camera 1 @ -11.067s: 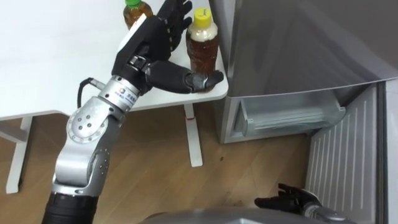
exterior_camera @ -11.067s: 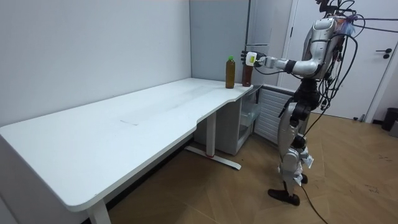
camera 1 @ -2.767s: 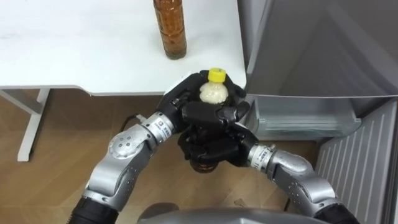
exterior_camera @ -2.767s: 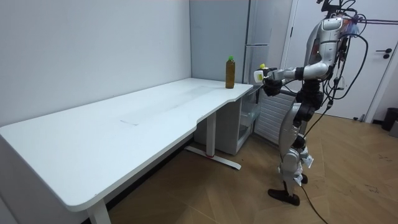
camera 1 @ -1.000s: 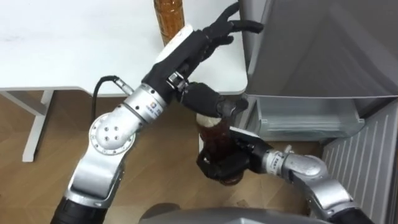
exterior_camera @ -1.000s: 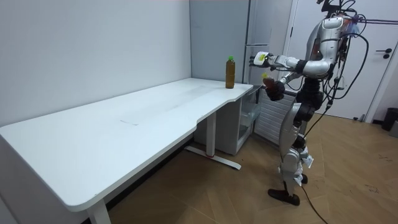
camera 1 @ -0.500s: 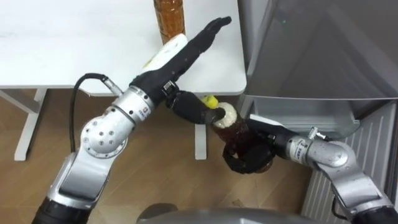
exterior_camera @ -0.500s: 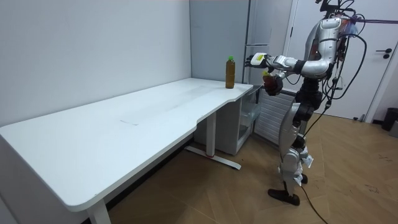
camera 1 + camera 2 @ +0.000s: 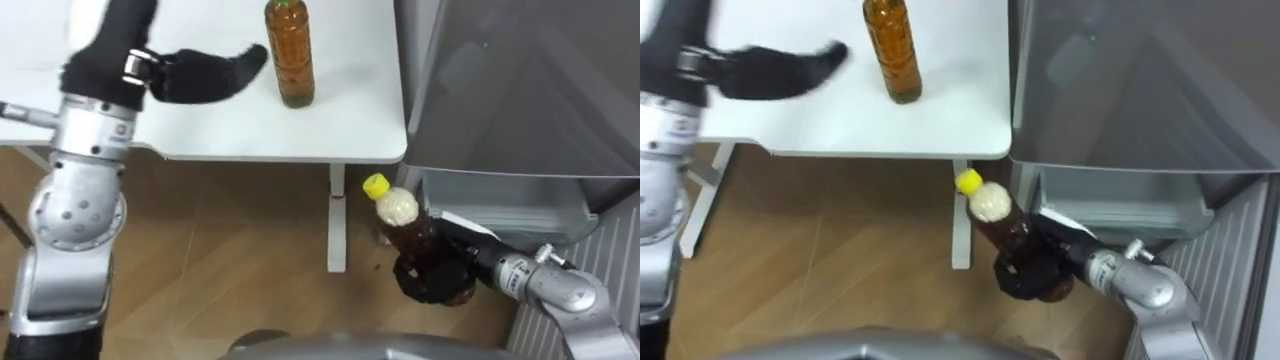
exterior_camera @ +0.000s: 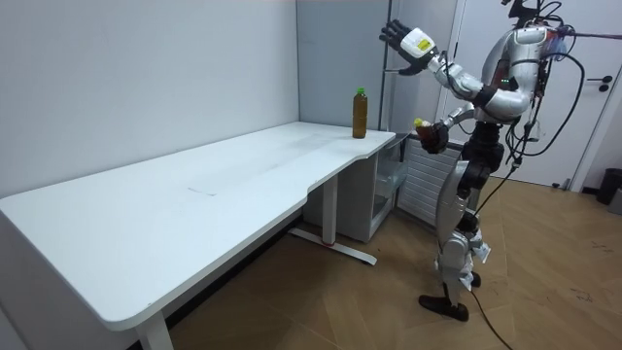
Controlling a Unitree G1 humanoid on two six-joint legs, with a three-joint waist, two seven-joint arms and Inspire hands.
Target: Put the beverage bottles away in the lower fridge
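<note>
Beside the open lower fridge (image 9: 510,212), the right hand (image 9: 435,280) is curled round the tilted yellow-capped bottle (image 9: 405,225), not yet inside. The left hand (image 9: 180,78) hangs raised above the table (image 9: 350,120), fingers seemingly spread (blurred); the green-capped bottle (image 9: 289,55) waits there.

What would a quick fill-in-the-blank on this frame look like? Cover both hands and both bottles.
1. The right hand is shut on a tilted bottle whose cap is ____.
2. The other bottle stands ____ on the white table.
3. The left hand is high above the table, fingers open, holding ____.

Missing words: yellow; upright; nothing.
</note>
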